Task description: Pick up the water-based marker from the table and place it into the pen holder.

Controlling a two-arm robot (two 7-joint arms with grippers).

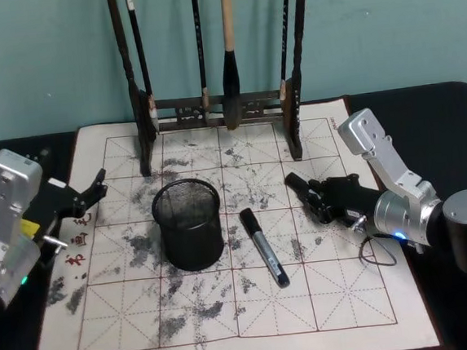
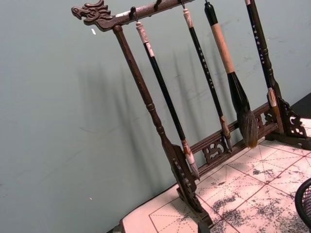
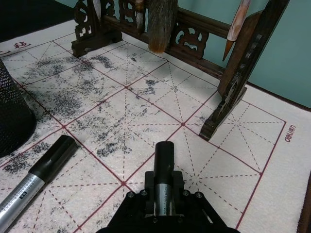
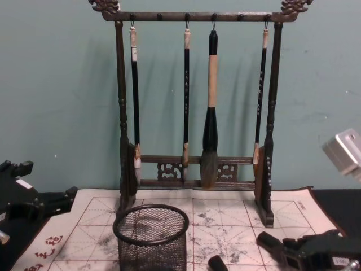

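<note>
Right hand (image 3: 164,195): clamped on a marker (image 3: 164,162), cap forward
Second marker (image 3: 36,182): flat on mat (image 3: 146,97), near mesh cup (image 3: 12,116)

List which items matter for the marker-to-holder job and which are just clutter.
Job: right end effector, shut on a marker; second marker lying on the felt mat; mesh pen holder.
Clutter: wooden brush rack with four hanging brushes; left end effector parked at the mat's left edge.
</note>
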